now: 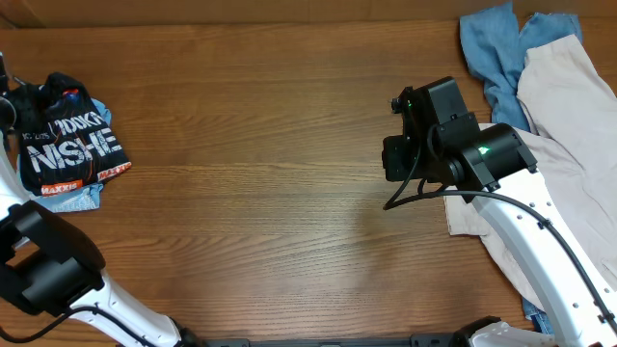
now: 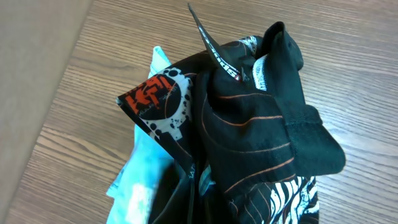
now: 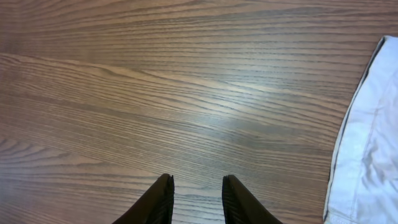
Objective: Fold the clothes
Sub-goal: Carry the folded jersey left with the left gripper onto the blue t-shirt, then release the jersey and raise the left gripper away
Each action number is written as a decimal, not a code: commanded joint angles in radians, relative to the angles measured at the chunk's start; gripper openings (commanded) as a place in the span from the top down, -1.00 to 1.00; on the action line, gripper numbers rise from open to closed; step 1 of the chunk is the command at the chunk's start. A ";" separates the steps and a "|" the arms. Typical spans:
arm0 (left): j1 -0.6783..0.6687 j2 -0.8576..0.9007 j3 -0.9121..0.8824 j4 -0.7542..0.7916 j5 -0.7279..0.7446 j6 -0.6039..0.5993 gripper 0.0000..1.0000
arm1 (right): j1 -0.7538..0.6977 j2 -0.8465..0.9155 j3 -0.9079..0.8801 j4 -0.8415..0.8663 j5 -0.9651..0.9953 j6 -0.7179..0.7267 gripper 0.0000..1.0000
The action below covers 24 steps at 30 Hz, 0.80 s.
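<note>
Two dark fingers of the right gripper stand slightly apart, clamping nothing, above bare wood-grain table, just beside the white hem of a beige garment. That smooth, loosely spread garment runs down the table's right edge, overlapping a crumpled blue garment at the far right corner. By the left edge lies a folded black garment, printed "NISHE" in big white letters, with a cut-off line above it that cannot be read and a small red label reading "MAXXIS". Thin orange lines, zebra-like white stripes and a red-and-white splatter logo cross its soft folds. A light blue cloth peeks from beneath. The left gripper is closed, pinching bunched black fabric.
</note>
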 commanded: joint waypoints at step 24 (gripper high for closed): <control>0.119 0.054 0.029 -0.018 0.077 -0.057 -0.76 | -0.004 -0.019 0.026 0.006 0.043 0.000 0.41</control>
